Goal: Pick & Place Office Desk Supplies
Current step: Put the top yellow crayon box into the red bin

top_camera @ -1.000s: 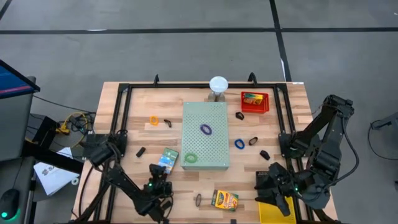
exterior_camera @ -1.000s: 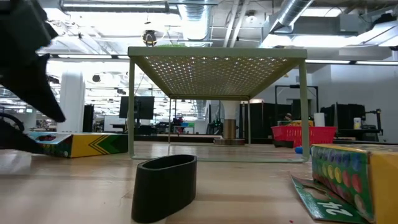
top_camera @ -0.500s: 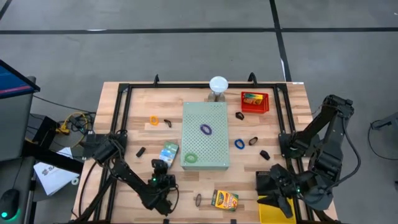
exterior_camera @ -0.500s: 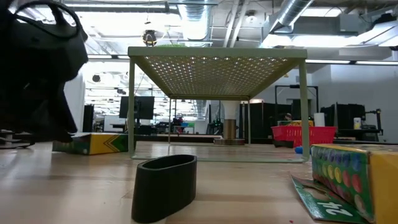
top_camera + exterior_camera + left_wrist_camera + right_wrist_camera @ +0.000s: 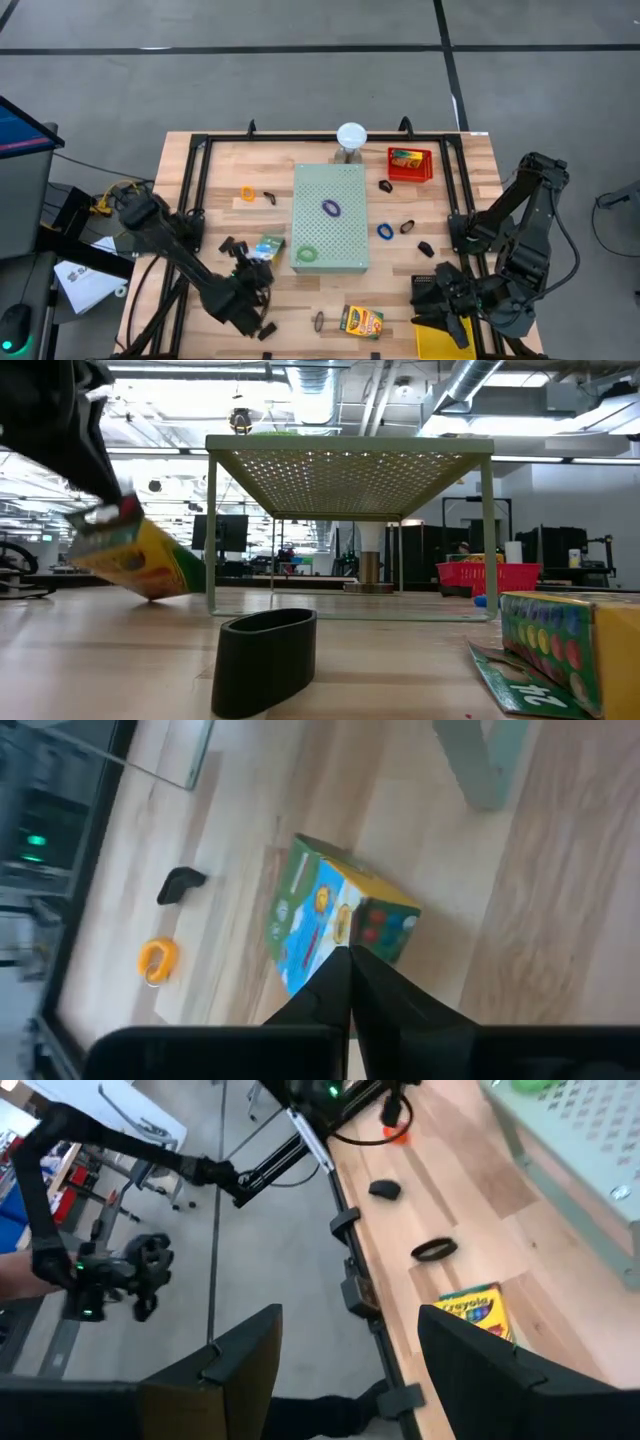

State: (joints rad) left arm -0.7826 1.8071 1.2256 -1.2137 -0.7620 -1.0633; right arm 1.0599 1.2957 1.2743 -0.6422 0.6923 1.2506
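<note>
Two arms are at the table. Left tool (image 5: 252, 266) is clamped narrow on the end of the teal printed box (image 5: 267, 247), which tilts with one end raised off the table (image 5: 230, 170) in the low view, just beside the pale-green perforated board (image 5: 331, 232). Beyond the tool lie a black clip (image 5: 181, 883) and an orange band loop (image 5: 156, 958). Right tool (image 5: 345, 1365), jaws standing apart and empty, waits well apart at the table's edge, near the yellow-green box (image 5: 361, 322).

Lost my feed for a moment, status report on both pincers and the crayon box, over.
Left pincer shut on teal crayon box, box tilted, one end lifted. Right pincer open, parked at table edge. Pale-green board close beside the box.
</note>
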